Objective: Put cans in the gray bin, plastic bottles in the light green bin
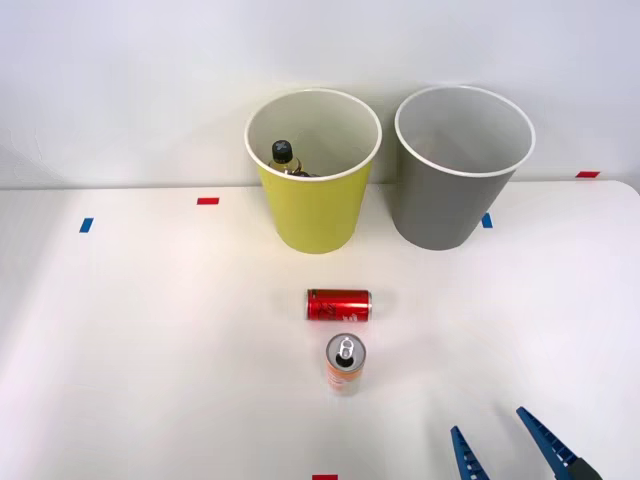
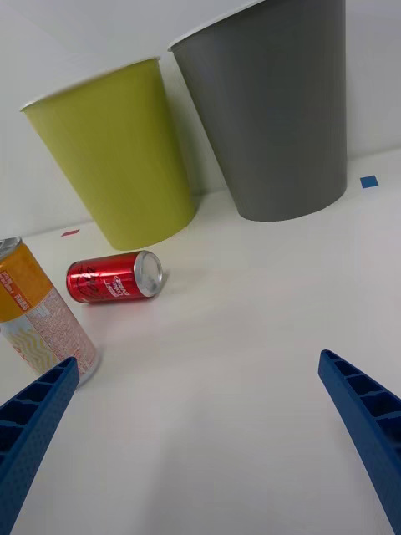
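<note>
A red can (image 1: 339, 304) (image 2: 114, 277) lies on its side in the middle of the white table. Just in front of it an orange and white can (image 1: 345, 364) (image 2: 38, 311) stands upright. The light green bin (image 1: 314, 170) (image 2: 115, 153) stands at the back, with a black-capped plastic bottle (image 1: 284, 156) inside it. Right of it stands the gray bin (image 1: 461, 165) (image 2: 269, 107), its white inside bare as far as I can see. My right gripper (image 1: 495, 442) (image 2: 200, 422) is open at the front right, apart from both cans, with nothing between its fingers.
Small tape marks dot the table (image 1: 150, 330): blue (image 1: 86, 225) and red (image 1: 207, 201) at the back left, blue (image 1: 487, 220) beside the gray bin, red (image 1: 587, 174) at the back right, red (image 1: 324, 477) at the front edge. A white wall stands behind the bins.
</note>
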Controlling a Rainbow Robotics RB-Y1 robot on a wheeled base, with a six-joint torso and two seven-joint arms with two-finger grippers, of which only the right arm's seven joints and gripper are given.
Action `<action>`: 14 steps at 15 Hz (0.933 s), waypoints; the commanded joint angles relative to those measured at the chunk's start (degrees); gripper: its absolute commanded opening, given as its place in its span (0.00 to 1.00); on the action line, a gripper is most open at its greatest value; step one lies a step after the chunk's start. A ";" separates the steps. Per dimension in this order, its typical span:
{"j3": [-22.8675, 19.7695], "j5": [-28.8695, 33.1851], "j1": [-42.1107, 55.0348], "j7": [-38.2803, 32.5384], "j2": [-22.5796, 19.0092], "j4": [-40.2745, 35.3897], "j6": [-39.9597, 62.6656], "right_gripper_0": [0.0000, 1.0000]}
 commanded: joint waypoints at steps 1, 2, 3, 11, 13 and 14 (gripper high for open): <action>0.00 0.00 0.00 0.00 0.00 0.00 0.00 1.00; 0.00 0.00 0.00 0.00 0.00 0.00 0.00 1.00; 0.00 0.00 0.00 0.00 0.00 0.00 0.00 1.00; 0.00 0.00 0.00 0.00 0.00 0.00 0.00 1.00; 0.00 0.00 0.00 0.00 0.00 0.00 0.00 1.00; 0.00 0.00 0.00 0.00 0.00 0.00 0.00 1.00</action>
